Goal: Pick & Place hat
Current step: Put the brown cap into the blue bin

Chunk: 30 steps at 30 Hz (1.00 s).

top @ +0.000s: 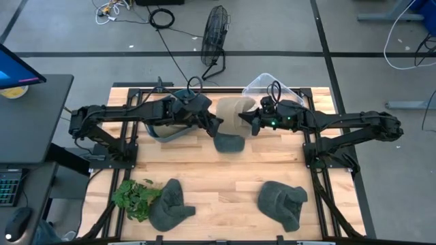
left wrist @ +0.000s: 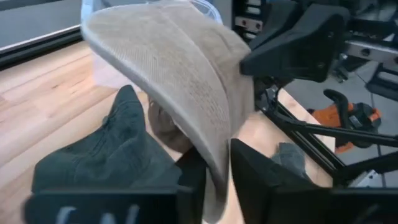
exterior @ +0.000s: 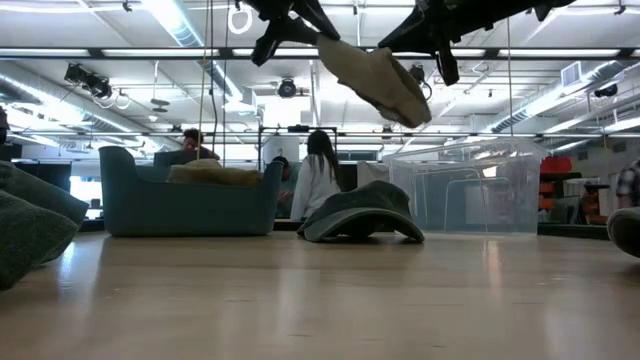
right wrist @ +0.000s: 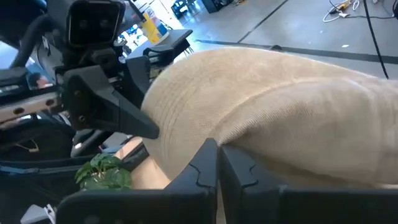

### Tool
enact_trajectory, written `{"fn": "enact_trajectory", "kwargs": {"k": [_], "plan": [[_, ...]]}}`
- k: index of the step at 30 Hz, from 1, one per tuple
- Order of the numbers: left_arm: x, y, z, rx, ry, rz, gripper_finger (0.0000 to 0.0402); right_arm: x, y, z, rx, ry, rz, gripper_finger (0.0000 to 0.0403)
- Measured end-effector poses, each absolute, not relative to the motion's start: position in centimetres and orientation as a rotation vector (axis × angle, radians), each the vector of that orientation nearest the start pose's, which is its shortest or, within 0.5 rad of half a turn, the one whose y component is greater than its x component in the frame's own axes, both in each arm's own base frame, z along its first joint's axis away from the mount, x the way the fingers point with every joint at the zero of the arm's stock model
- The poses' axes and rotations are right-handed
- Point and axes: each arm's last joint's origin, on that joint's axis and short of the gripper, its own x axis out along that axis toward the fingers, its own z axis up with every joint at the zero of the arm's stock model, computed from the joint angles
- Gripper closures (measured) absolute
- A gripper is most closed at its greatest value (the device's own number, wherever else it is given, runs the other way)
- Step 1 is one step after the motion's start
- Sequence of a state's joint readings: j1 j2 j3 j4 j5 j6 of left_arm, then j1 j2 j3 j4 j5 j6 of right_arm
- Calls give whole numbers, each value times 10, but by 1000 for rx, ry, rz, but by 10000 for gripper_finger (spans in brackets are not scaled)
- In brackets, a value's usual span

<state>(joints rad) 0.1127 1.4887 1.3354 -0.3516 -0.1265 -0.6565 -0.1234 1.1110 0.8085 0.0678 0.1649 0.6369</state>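
Note:
A tan hat (top: 234, 111) hangs in the air over the table's far middle, held between both grippers; the low view shows it well above the wood (exterior: 378, 82). My left gripper (top: 216, 125) comes in from the left and is shut on it. My right gripper (top: 251, 120) comes in from the right and is also shut on it. Directly below, a dark green hat (top: 229, 143) rests on the table by its brim and underside (exterior: 360, 215). My left gripper (left wrist: 216, 155) pinches the tan hat's thin lower edge (left wrist: 214, 140) between its two fingers, coming from the table's left. The hat is lifted clear and spreads away beyond the fingers. My right gripper (right wrist: 219, 152) pinches the opposite side of the tan hat at a fold of the fabric (right wrist: 249, 134), reaching level from the table's right. The hat is clear of the table and bulges above the fingers.
A blue basket (top: 165, 128) stands at the far left and a clear plastic bin (top: 271, 86) at the far right. Two more dark hats lie near the front edge (top: 170, 204) (top: 283, 203), beside a green leafy plant (top: 135, 196). People sit beyond the table (exterior: 318, 180).

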Motion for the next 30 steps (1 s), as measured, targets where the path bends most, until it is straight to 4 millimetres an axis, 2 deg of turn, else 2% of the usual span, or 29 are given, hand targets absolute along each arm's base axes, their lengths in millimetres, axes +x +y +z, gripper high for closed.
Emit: {"fn": "enact_trajectory", "kwargs": {"k": [4,10,13,17,22,30], "plan": [[332,41,342,-638,408,382,387,246,-35,302,580,145,-350,393],[328,42,344,-701,399,418,389,246,-35,302,547,152,-351,358],[319,41,349,-719,405,456,389,245,-35,302,548,150,-349,336],[294,41,357,-706,436,574,389,241,-35,306,544,140,-345,306],[253,40,370,-697,456,731,389,238,-34,309,508,132,-339,276],[206,37,380,-729,458,902,389,237,-34,308,504,151,-341,259]]}}
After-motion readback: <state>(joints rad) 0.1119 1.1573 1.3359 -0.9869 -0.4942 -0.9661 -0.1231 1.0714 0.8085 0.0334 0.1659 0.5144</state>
